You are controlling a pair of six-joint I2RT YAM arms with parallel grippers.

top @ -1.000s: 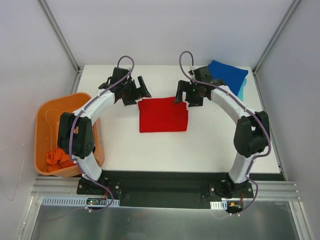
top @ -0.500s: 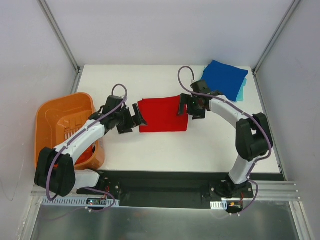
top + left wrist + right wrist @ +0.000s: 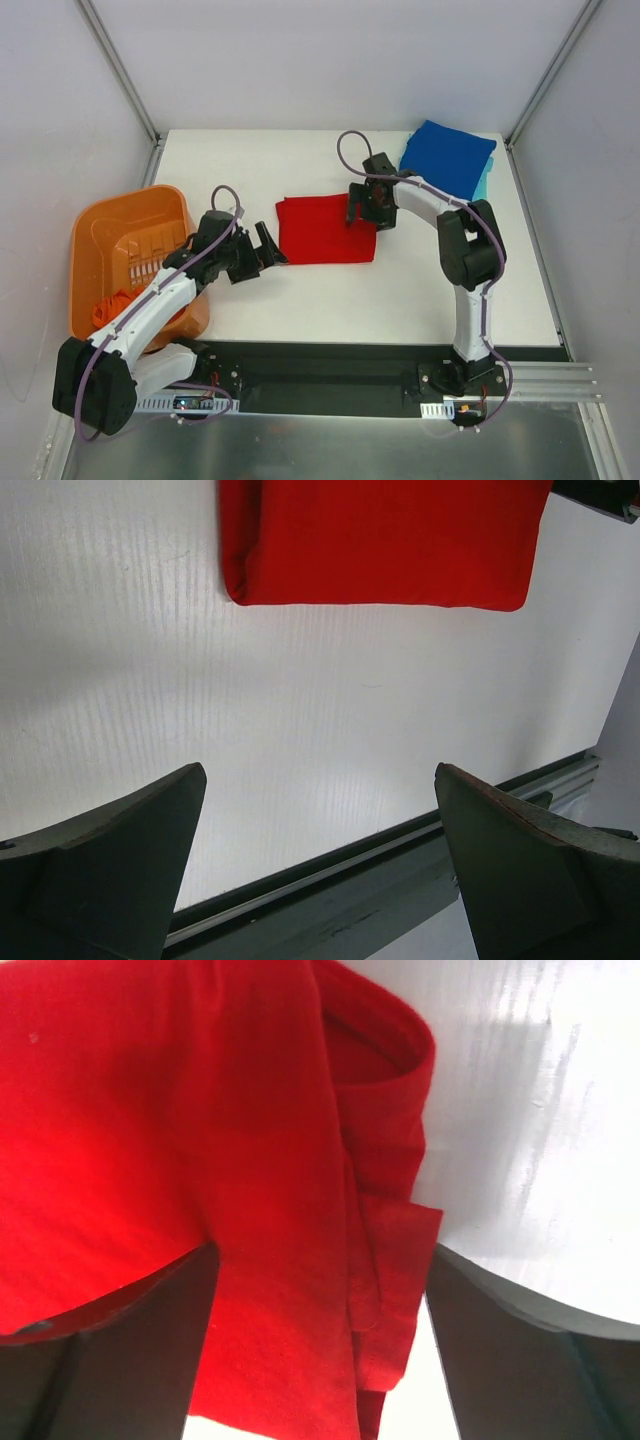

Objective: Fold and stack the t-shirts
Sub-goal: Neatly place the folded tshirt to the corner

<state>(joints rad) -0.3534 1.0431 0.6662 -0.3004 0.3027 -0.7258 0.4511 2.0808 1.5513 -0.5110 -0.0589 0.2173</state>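
Note:
A bright red t-shirt [image 3: 325, 230] lies folded into a rectangle in the middle of the table. My right gripper [image 3: 366, 208] is open over the middle of its right edge, and its fingers straddle the layered red edge [image 3: 330, 1260]. My left gripper [image 3: 270, 243] is open and empty just left of the red shirt, which fills the top of the left wrist view [image 3: 380, 540]. A royal blue t-shirt [image 3: 447, 157] lies folded at the far right on a light teal one [image 3: 483, 182]. An orange-red t-shirt [image 3: 105, 311] lies bunched in the basket.
The rigid orange plastic basket [image 3: 100, 225] stands at the table's left edge, beside my left arm. The black front rail [image 3: 330, 865] runs along the table's near edge. Grey walls enclose the table on three sides.
My left arm has swung back from the far side to the near left of the red shirt. My right gripper has moved down onto the middle of the shirt's right edge.

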